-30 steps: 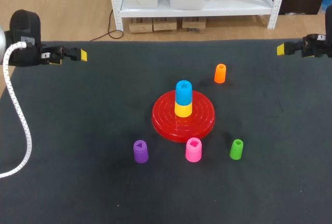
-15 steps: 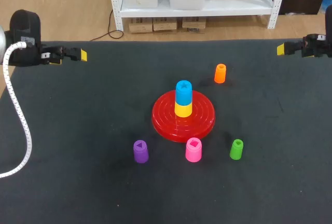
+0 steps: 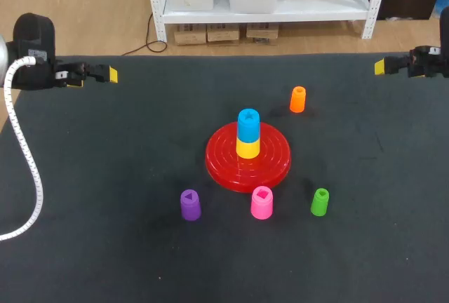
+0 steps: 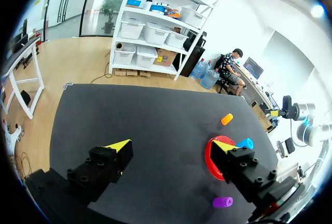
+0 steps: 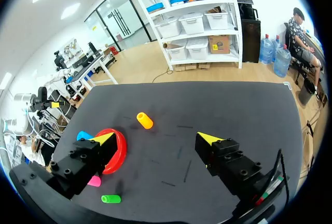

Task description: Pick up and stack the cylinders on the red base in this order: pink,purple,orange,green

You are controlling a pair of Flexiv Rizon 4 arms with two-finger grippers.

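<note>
Left end effector [image 4: 171,144] and right end effector [image 5: 155,138] — both spread wide, holding nothing — hover at the far corners of the surface [image 3: 105,177], where pink cylinder [image 3: 262,203], purple cylinder [image 3: 190,205] and green cylinder [image 3: 320,202] stand in front of the red base [image 3: 273,166], orange cylinder [image 3: 297,99] beyond it.

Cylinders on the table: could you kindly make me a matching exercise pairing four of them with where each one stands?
1. blue cylinder
2. orange cylinder
3. pink cylinder
4. green cylinder

A. beyond the red base, to its right
B. on top of the yellow cylinder
C. just before the base's near rim
D. right of the pink one, clear of the base

Pairs: 1-B, 2-A, 3-C, 4-D
</note>
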